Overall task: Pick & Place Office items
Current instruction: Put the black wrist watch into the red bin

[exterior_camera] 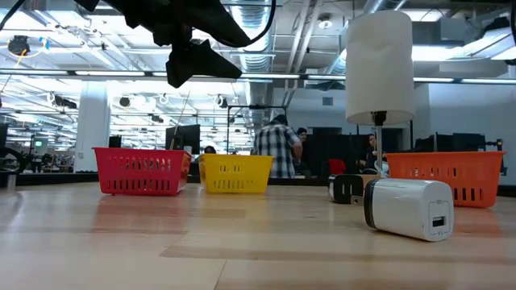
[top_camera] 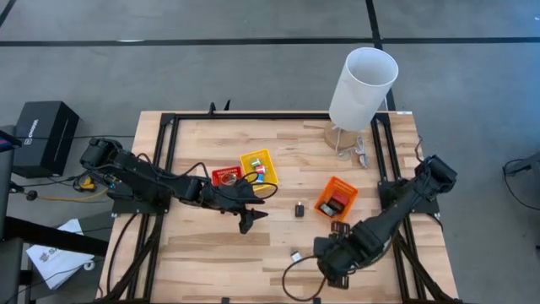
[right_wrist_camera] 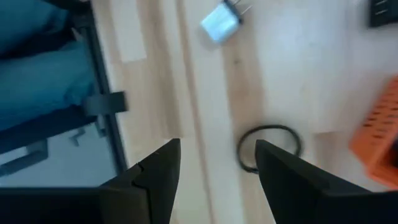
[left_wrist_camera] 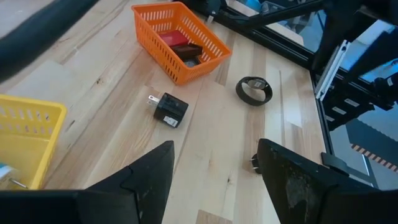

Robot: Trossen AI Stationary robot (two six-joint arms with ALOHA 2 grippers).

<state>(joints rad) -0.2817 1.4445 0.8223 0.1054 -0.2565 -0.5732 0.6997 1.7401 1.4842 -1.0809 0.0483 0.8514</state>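
- Nearest the front edge, the white plug block [top_camera: 297, 255] lies on bare wood, just beside the right gripper [top_camera: 325, 268], whose fingers stand apart with nothing between them.
- The black ring [top_camera: 339, 228] lies flat well in from the right rail, between that arm and the orange tray [top_camera: 336, 198].
- The black plug block [top_camera: 299, 209] sits alone mid-table, with open board all around it.
- The left gripper [top_camera: 249, 221] hangs raised over the middle, partly open and empty.
- The orange tray holds dark and red pieces; what they are is hard to tell.
- Farther back, the red tray [top_camera: 224, 176] touches the yellow tray [top_camera: 258, 165].
- The white cylinder [top_camera: 361, 89] stands near the far edge.
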